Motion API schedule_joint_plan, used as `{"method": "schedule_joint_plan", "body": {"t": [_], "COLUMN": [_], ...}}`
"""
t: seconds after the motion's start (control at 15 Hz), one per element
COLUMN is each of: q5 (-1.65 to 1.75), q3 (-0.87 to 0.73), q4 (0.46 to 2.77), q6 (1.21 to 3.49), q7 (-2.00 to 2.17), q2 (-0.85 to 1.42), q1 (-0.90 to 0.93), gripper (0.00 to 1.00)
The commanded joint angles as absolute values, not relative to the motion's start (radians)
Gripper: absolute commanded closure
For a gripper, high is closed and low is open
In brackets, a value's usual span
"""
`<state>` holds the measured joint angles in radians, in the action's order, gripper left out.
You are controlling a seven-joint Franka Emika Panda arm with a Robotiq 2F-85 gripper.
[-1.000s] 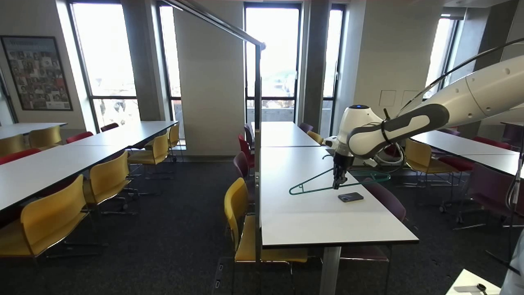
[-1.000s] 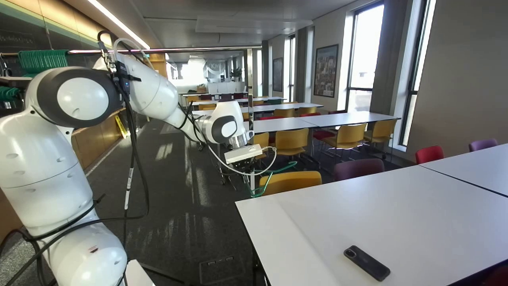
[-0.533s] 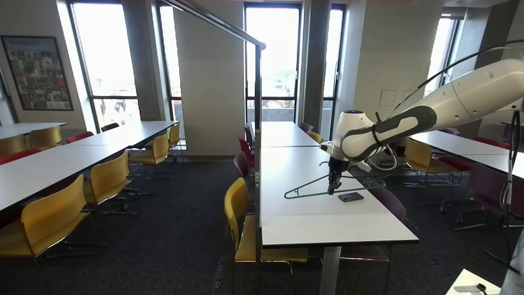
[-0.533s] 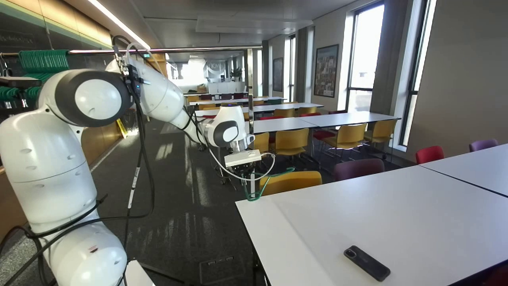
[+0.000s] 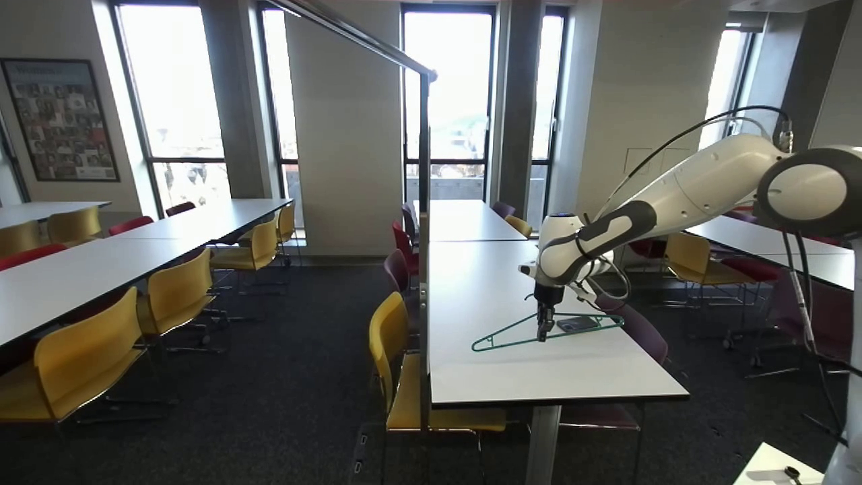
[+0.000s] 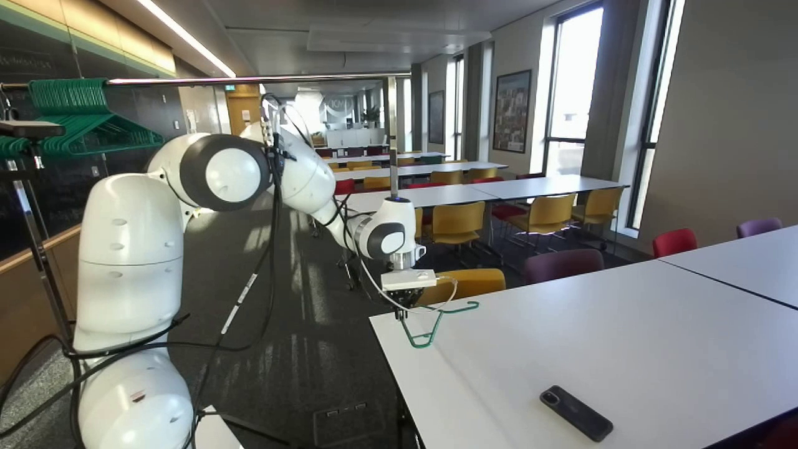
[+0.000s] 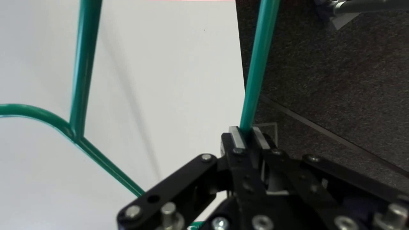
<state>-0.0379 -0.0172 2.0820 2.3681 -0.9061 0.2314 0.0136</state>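
The gripper point(image 7: 246, 135) grasps the green hanger point(image 7: 258, 64) along one straight side, holding it over the table point(image 6: 592, 324) near its edge, the phone point(image 6: 576, 413) lying apart on the tabletop.

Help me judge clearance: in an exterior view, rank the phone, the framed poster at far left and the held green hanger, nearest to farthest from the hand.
1. Green hanger: clamped in the hand.
2. Phone: on the table, picture-right of the hand.
3. Framed poster: across the room, on the wall.
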Motion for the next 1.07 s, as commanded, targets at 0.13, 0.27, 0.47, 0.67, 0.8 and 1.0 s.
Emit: {"method": "schedule_joint_plan", "body": {"t": [0.13, 0.27, 0.47, 0.67, 0.8, 1.0], "q5": [-0.042, -0.020, -0.009, 0.004, 0.017, 0.040], "q3": [0.011, 0.003, 0.005, 0.011, 0.013, 0.015], "q4": [1.969, 1.947, 1.918, 1.894, 1.880, 1.863], "q6": [2.326, 2.329, 2.337, 2.341, 2.342, 2.338], "q7": [-0.975, -0.953, -0.943, -0.940, -0.936, -0.926], "q2": [0.353, 0.399, 0.454, 0.492, 0.512, 0.541], "q1": [-0.069, -0.082, -0.100, -0.104, -0.101, -0.095], "gripper": [0.97, 0.97, 0.97, 0.97, 0.97, 0.97]}}
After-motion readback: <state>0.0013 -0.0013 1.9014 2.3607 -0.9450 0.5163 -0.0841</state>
